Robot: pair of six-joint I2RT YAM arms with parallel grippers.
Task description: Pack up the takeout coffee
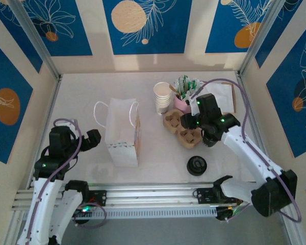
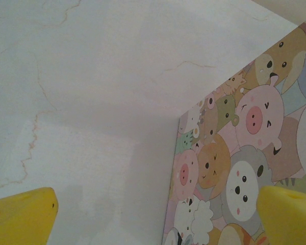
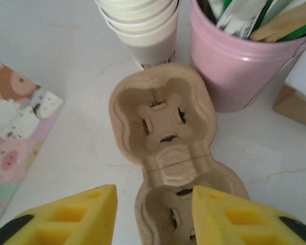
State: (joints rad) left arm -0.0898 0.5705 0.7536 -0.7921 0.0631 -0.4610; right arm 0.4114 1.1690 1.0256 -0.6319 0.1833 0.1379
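As right fingers hover above the carrier rim, bare table adjoins.

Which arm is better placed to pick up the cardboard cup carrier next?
Right. The right hand hangs just over the near end of the cup carrier. The left hand is open beside the paper bag, far from the carrier.

Top cam looks down from behind my bases over the whole table. L wrist cam sits close to the bag, well above the table; R wrist hangs over the carrier, both also in top.
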